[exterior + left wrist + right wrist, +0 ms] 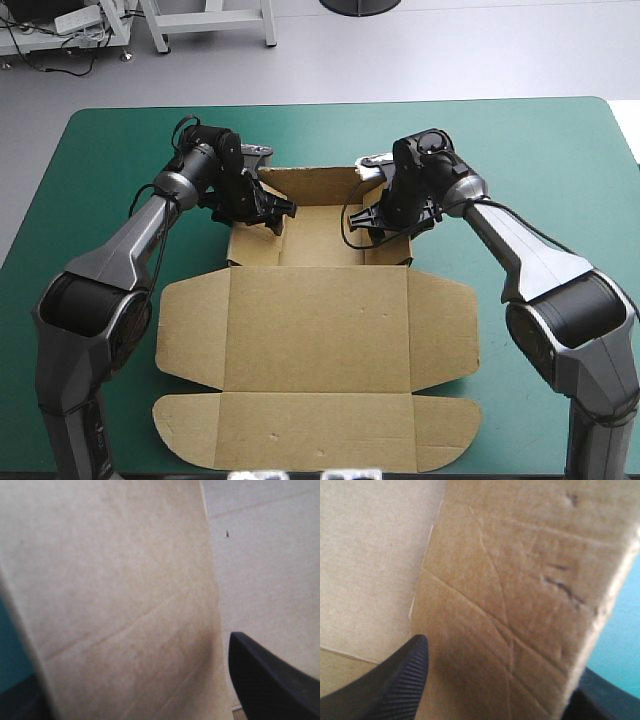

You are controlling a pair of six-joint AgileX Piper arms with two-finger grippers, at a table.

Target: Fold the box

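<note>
The brown box (318, 340) lies in the middle of the teal-green table, its near panels and rounded flaps flat. At its far end the back wall and two short side walls stand raised. My left gripper (272, 208) is at the left side wall (115, 595), open, one black finger (275, 680) inside and the other outside. My right gripper (378, 220) is at the right side wall (520, 595), also open and straddling the board, with one finger (390, 680) on the inner side.
The teal-green cover (540, 150) shows bare around the box on the left, right and far sides. The box's near flaps reach close to the table's front edge.
</note>
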